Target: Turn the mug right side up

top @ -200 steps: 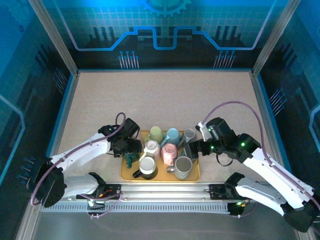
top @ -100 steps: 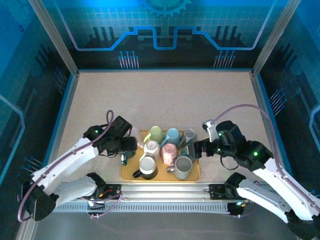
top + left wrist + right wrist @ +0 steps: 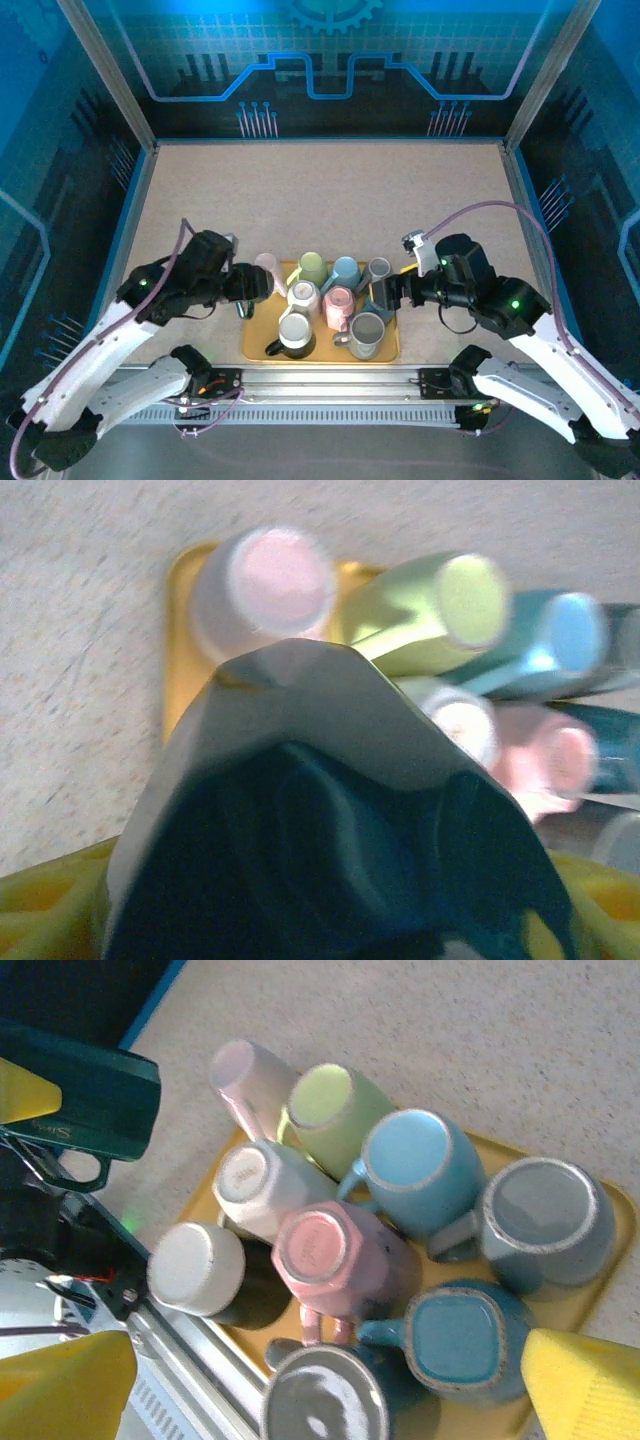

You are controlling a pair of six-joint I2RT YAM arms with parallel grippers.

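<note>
A dark teal mug [image 3: 330, 830] sits large and close between the yellow fingers [image 3: 40, 910] of my left gripper [image 3: 252, 288], which is shut on it just off the left edge of the yellow tray [image 3: 392, 352]. In the right wrist view that mug [image 3: 80, 1095] hangs at the upper left, handle down. My right gripper [image 3: 320, 1400] hovers open over the tray's right side [image 3: 388, 296], nothing between its yellow fingertips [image 3: 585, 1385]. Below it several mugs stand base-up: pink [image 3: 335, 1250], teal [image 3: 455, 1345], blue [image 3: 420, 1170], grey [image 3: 545, 1215].
More mugs crowd the tray: pale pink [image 3: 268, 265], green [image 3: 312, 268], white [image 3: 303, 297], black with a white base [image 3: 295, 335], grey [image 3: 367, 335]. The metal rail [image 3: 320, 380] runs along the near edge. Bare speckled tabletop [image 3: 320, 200] lies beyond the tray.
My left arm has pulled back to the left, carrying the dark teal mug up off the tray's left edge. My right gripper has risen slightly above the tray.
</note>
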